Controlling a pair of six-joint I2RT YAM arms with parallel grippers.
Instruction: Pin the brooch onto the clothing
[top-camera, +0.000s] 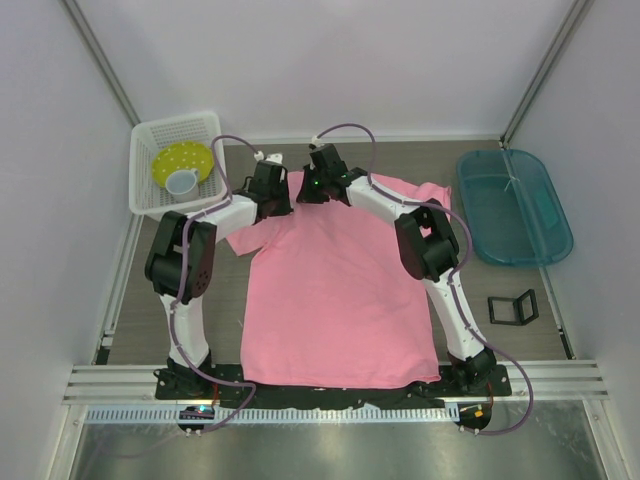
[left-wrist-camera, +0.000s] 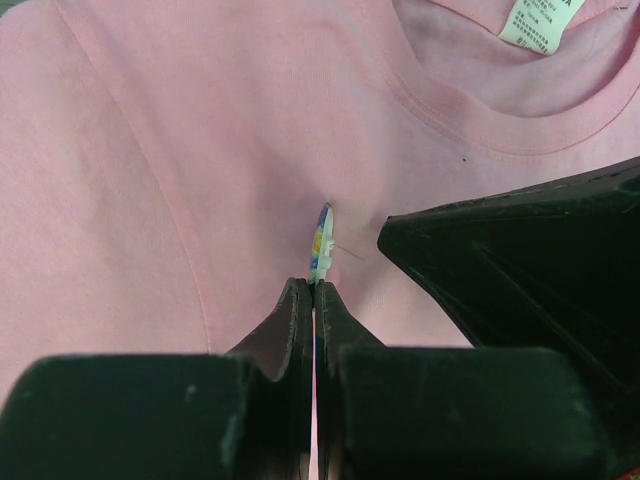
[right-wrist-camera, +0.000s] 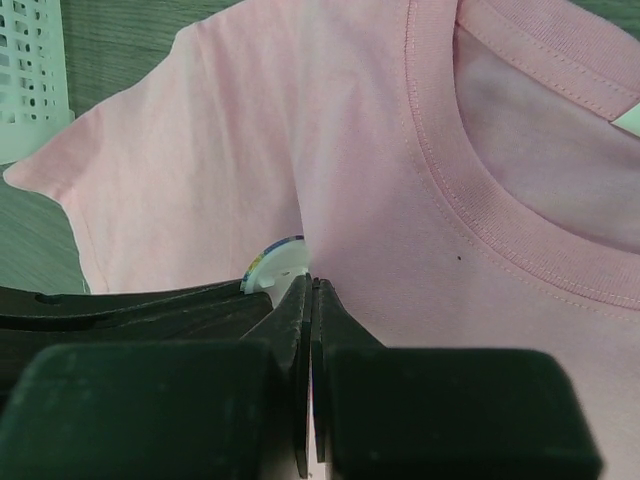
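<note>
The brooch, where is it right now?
In the left wrist view, the brooch stands edge-on between the fingers of the left gripper, against the pink T-shirt just below its collar, with the right gripper beside it.

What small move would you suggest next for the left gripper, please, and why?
Probably ease the left gripper pin-first into the shirt. It is shut on the brooch, held edge-on below the collar, with the thin pin sticking out over the fabric; the right gripper sits shut beside it.
</note>
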